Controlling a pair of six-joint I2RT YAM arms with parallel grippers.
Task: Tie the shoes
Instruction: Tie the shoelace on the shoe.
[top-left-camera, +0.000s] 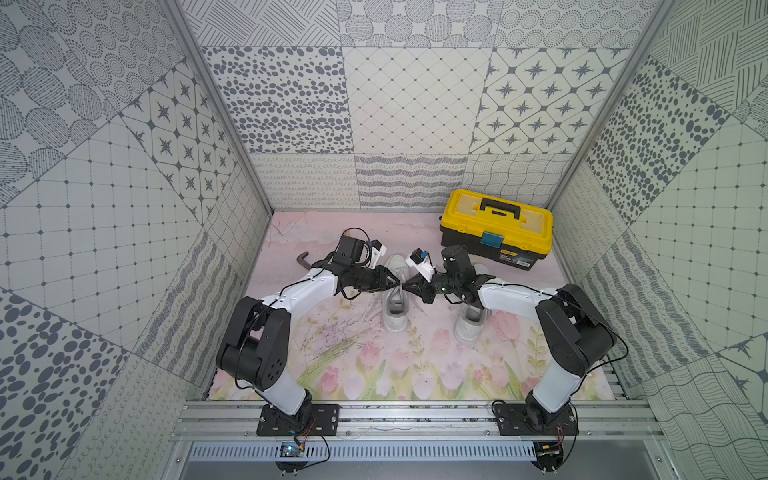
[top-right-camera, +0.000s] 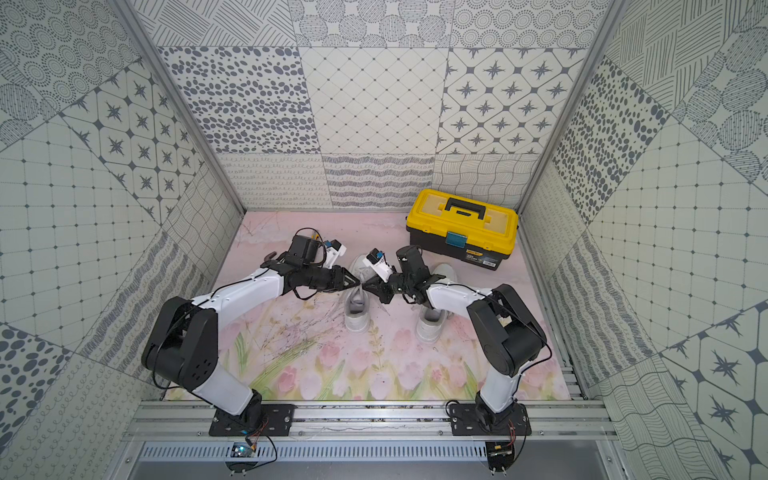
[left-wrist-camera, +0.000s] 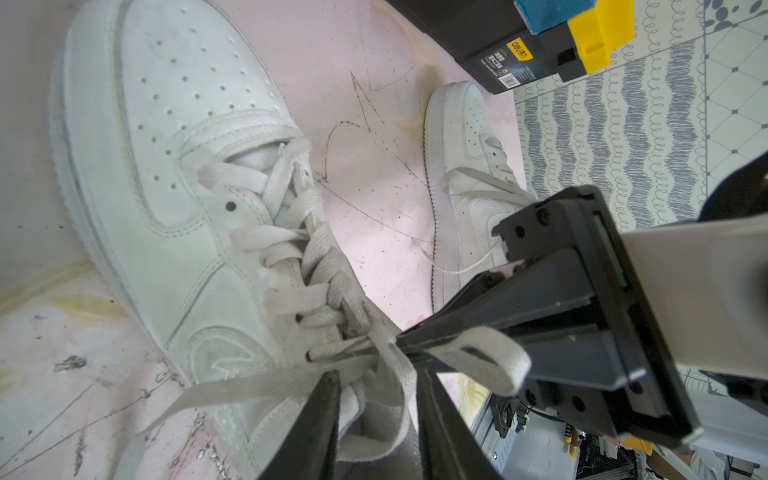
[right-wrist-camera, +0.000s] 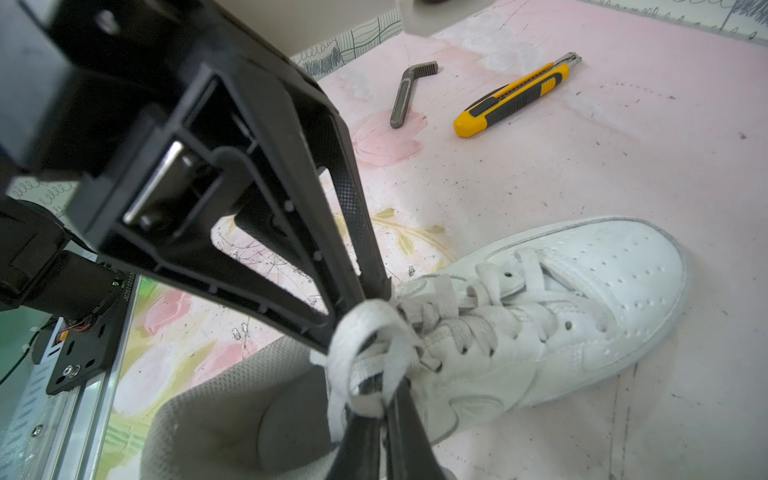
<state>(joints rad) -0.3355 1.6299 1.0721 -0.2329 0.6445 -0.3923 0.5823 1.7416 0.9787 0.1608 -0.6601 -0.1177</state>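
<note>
Left shoe (top-left-camera: 395, 322) mid-mat, toe far; right shoe (top-left-camera: 471, 324) just beside.
Step, by look: forming bow at top eyelets.
Right gripper (left-wrist-camera: 401, 343) fingers clamped on loop of lace (left-wrist-camera: 478, 357); left gripper (left-wrist-camera: 376, 370) fingers apart, strand running between.
Next likely: left closes on strand; both pull outward, gently.
Leather smooth, perforated toe; lace flat, woven, limp.
Floral mat (top-left-camera: 353, 365) scuffed; hard yellow toolbox (top-left-camera: 496, 226) far right.

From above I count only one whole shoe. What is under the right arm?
The second shoe: its heel and opening show in both top views, its middle covered by the right arm. The left wrist view shows its toe and loose lace.
</note>
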